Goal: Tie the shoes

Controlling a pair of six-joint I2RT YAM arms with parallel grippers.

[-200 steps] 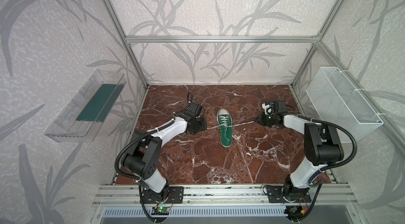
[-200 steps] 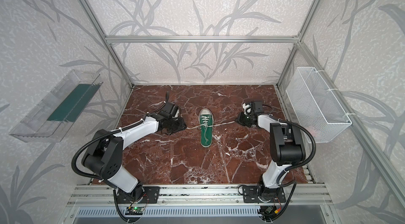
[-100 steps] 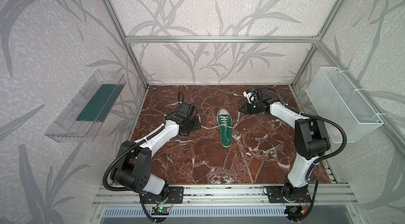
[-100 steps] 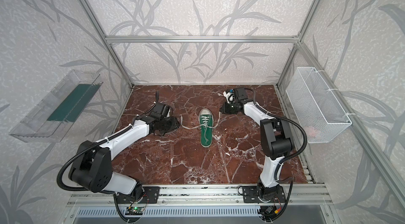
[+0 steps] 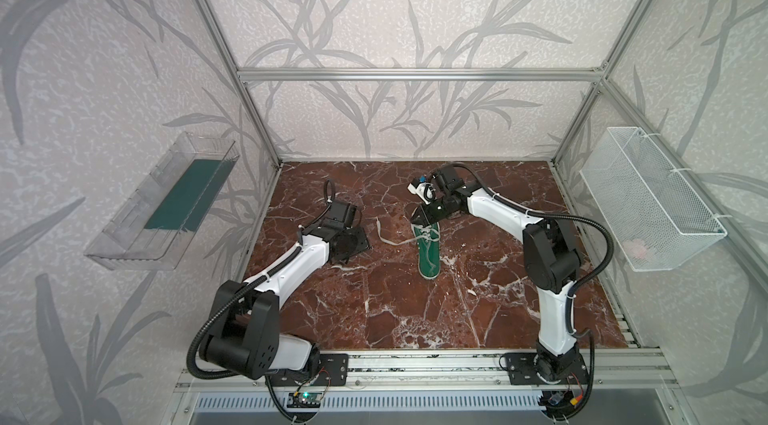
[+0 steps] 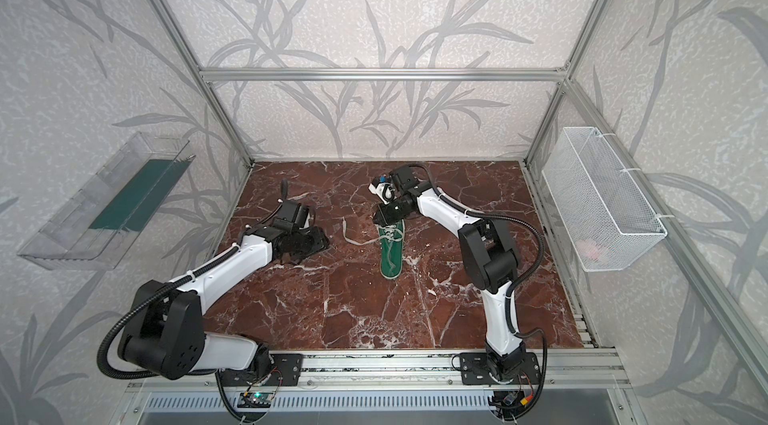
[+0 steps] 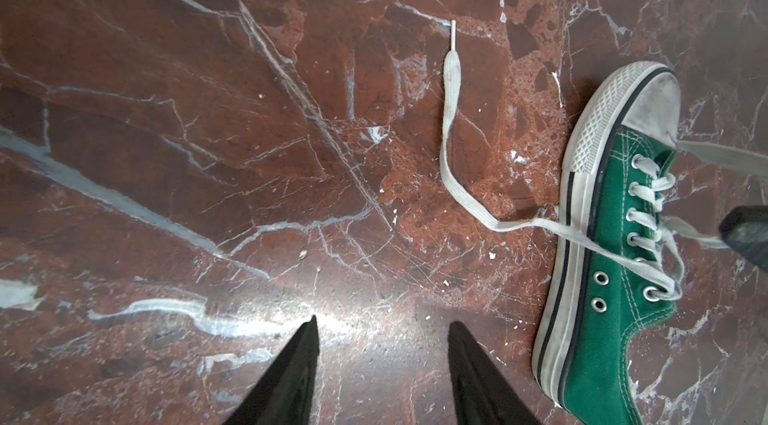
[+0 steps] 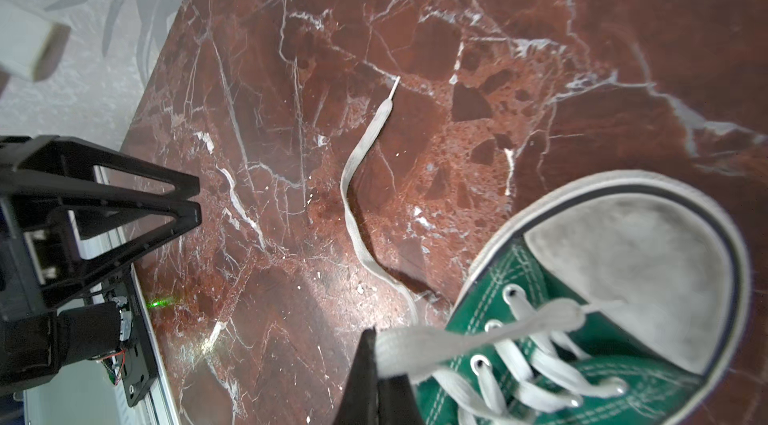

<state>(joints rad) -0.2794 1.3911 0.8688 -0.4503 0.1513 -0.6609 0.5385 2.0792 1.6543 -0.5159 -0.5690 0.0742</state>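
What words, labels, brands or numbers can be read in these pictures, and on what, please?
None can be read.
The green sneaker shows no brand or label on its visible side, toe cap or sole.
Any print on the small circuit board with the green light is too small to tell.

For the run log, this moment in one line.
left gripper open, empty | right gripper shut on lace | sneaker untied

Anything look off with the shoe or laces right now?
Nothing broken. The sneaker sits upright, untied; the loose lace sprawls on the table beyond the open left gripper. The right gripper pinches the held lace near the grimy toe cap.
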